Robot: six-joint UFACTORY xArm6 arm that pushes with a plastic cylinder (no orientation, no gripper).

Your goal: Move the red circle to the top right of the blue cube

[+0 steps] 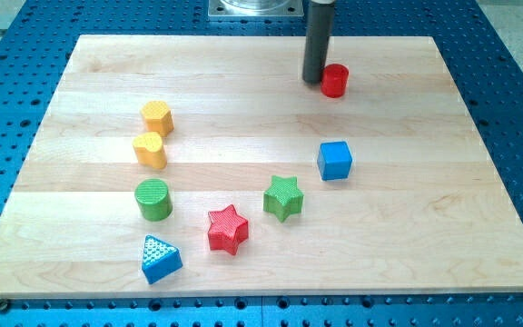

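The red circle (335, 80) is a short red cylinder near the board's top edge, right of centre. My tip (313, 80) stands just left of it, touching or nearly touching its left side. The blue cube (334, 160) sits below the red circle, almost straight under it, with a clear gap of board between them.
On the wooden board (479, 182): a yellow hexagon (156, 117) and a yellow heart-like block (150, 150) at left, a green cylinder (152, 199), a blue triangle (160, 258), a red star (227, 229) and a green star (283, 197) toward the bottom.
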